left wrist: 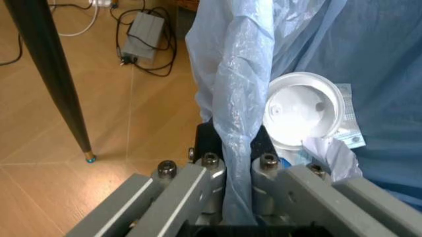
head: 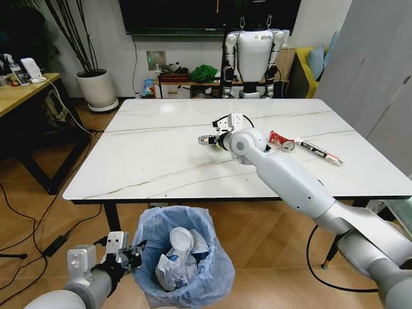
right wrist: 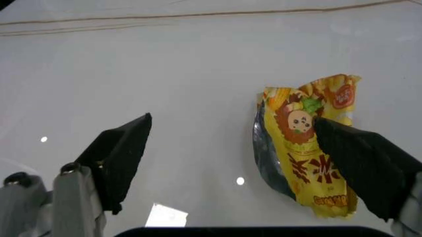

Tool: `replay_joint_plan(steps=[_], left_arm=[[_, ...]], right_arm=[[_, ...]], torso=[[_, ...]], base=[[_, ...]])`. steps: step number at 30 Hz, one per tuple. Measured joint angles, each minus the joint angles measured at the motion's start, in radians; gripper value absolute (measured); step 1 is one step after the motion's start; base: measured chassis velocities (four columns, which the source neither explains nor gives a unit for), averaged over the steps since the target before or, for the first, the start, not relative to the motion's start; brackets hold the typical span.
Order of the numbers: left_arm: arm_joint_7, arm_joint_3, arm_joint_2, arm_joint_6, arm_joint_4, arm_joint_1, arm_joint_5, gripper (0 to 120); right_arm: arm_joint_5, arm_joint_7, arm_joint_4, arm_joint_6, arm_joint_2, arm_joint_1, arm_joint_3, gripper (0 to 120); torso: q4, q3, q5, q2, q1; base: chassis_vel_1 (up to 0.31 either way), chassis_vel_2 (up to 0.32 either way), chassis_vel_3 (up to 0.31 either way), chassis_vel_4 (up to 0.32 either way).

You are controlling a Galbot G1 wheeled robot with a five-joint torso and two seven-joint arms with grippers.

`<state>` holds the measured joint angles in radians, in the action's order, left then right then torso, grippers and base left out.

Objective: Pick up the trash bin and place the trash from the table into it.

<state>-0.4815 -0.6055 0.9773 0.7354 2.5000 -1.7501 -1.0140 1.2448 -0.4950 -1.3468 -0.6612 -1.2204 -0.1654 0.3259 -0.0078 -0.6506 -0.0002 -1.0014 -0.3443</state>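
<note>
The left gripper (head: pixel 131 255) has its jaws clamped on the bag rim of the bin (head: pixel 183 257), just below the worktop (head: pixel 154 148) edge. The right gripper (right wrist: pixel 231 148) hangs over the worktop, jaws apart, one touching the wrapper (right wrist: pixel 307 148). The can (head: pixel 280 141) and stick (head: pixel 318 152) lie nearby.

The yellow snack wrapper (right wrist: pixel 310 148) has red letters and a small red badge, right beside one finger of the right gripper (right wrist: pixel 234 165), but no word is clear enough to read.
</note>
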Motion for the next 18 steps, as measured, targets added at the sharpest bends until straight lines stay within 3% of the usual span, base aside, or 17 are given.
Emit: replay_joint_plan(steps=[2,5,10,12,18], left_arm=[[0.000,-0.002,0.000,0.000,0.000,-0.001,0.000,0],[0.000,-0.006,0.003,0.000,0.000,-0.005,0.000,0],[0.000,-0.004,0.009,0.000,0.000,-0.005,0.001,0],[0.000,-0.003,0.010,0.000,0.000,-0.007,0.002,0],[0.002,-0.003,0.010,0.000,0.000,-0.010,0.004,0]], right_arm=[[0.000,0.002,0.006,0.000,-0.002,0.001,0.000,86],[-0.006,0.006,0.014,-0.001,0.003,0.001,0.000,68],[-0.025,0.008,0.011,-0.002,0.019,-0.003,-0.015,54],[-0.029,0.010,0.005,-0.006,0.032,0.000,-0.021,57],[-0.055,0.036,0.022,-0.009,0.072,-0.001,-0.028,81]], torso=[[0.0000,0.000,0.0000,0.000,0.000],[-0.0002,0.000,0.0001,0.000,0.000],[-0.0004,0.000,0.0003,0.000,0.000],[-0.0003,0.000,0.0003,0.000,0.000],[-0.0004,0.000,0.0002,0.000,0.000]], base=[[0.000,0.000,0.000,0.000],[0.000,0.000,0.000,0.000],[0.000,0.000,0.000,0.000],[0.000,0.000,0.000,0.000],[0.000,0.000,0.000,0.000]])
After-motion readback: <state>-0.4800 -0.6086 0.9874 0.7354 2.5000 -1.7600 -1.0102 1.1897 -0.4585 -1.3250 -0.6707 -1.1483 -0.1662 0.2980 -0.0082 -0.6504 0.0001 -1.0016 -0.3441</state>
